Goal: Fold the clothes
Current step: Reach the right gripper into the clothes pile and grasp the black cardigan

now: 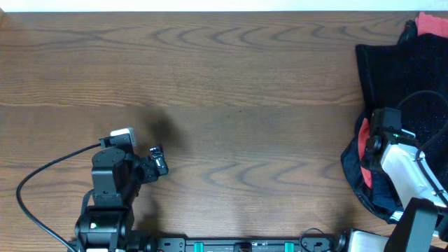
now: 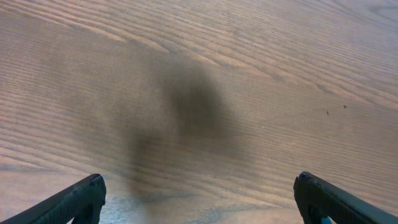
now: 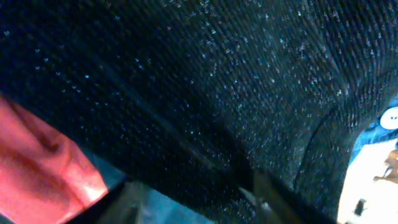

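Note:
The clothes (image 1: 406,70), a black fuzzy speckled garment, lie on a pile at the table's right edge. In the right wrist view the clothes (image 3: 205,81) fill nearly the whole frame, with a pale round button (image 3: 390,117) at the right edge. My right gripper (image 3: 196,196) is pressed into this black fabric. Its blurred fingers (image 3: 267,193) stand partway apart with cloth between them, and whether they pinch it does not show. My left gripper (image 1: 157,162) hovers over bare wood at the lower left, wide open and empty (image 2: 199,193).
A red cloth (image 1: 432,24) shows at the pile's far corner, and more red (image 3: 37,168) lies beside my right gripper. A smoother navy garment (image 1: 357,175) sits under the pile near the front. The wooden table (image 1: 224,84) stretches between the arms.

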Robot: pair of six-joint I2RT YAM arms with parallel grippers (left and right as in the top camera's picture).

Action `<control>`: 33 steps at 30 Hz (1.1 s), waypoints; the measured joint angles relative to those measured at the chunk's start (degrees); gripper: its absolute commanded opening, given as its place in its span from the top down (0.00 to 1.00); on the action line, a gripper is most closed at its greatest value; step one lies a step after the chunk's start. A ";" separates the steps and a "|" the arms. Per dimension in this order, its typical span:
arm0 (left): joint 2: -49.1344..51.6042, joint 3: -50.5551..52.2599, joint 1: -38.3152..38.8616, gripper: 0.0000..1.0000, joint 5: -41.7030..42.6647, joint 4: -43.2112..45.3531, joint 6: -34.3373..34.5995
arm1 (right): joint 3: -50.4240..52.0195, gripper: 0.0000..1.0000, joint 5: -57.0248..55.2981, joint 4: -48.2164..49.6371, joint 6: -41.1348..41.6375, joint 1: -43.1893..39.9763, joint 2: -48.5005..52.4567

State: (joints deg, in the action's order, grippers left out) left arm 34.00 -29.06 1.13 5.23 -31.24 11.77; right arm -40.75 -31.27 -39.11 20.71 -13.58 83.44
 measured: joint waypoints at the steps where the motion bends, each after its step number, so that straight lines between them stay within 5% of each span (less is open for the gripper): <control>1: 0.00 0.00 0.00 0.02 0.00 -0.02 -0.02 | 0.00 0.52 -0.07 0.13 0.02 0.00 0.00; 8: 0.00 0.00 0.00 0.02 0.20 0.00 -0.02 | 0.00 0.52 -0.26 2.73 0.09 0.00 0.00; 13: 0.00 0.00 0.02 0.02 0.22 0.00 -0.02 | 0.00 0.42 -0.26 4.42 0.13 0.00 0.00; 20: 0.00 0.00 0.00 0.02 0.37 0.00 0.00 | 0.00 0.75 -0.15 5.03 -0.04 0.00 0.00; 23: 0.00 0.00 0.00 0.02 0.37 -0.02 0.00 | -0.02 0.99 0.70 5.20 0.13 0.00 0.00; 33: 0.00 0.00 0.02 0.02 0.37 -0.04 0.00 | -3.87 0.99 13.53 3.10 -6.93 0.85 -2.10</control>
State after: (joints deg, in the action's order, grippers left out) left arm 34.00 -29.06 1.15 5.61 -31.29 11.77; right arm -44.62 -17.74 -36.01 13.78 -12.73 81.34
